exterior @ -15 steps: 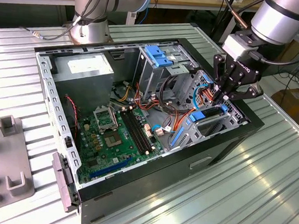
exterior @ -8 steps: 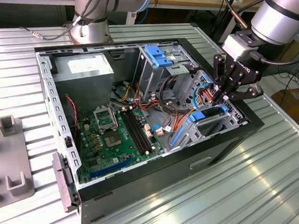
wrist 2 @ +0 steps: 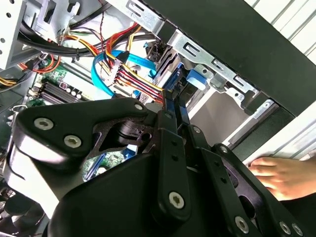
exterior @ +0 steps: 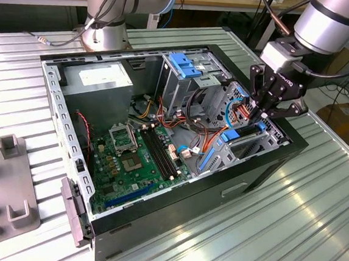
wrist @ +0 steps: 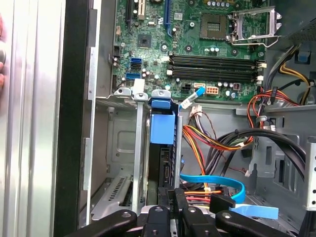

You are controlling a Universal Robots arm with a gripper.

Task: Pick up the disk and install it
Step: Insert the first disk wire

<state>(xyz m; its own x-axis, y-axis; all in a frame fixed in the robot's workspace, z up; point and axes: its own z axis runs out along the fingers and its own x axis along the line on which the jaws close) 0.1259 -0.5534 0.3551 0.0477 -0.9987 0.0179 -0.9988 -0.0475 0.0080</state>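
Note:
The disk (wrist: 161, 129) stands on edge in a slot of the metal drive cage (wrist: 121, 143) at the case's corner, its blue carrier end up and its dark body below. The exterior view shows the disk (exterior: 231, 136) low in the cage at that view's right. My gripper (exterior: 262, 115) hangs straight over it, fingers drawn together. In both wrist views the gripper's (wrist: 176, 196) tips meet at the disk's near end. In the second wrist view the gripper (wrist 2: 174, 96) points at the blue carrier (wrist 2: 195, 79). Whether the tips pinch a rail or only touch is hidden.
The open computer case (exterior: 269, 169) lies on a ribbed metal table (exterior: 312, 228). Inside are the motherboard (exterior: 139, 155), a grey power-supply box (exterior: 99, 78), a second drive cage with a blue latch (exterior: 186, 64) and loose cables (wrist: 212, 143). A person's hand (wrist 2: 279, 177) rests outside the case wall.

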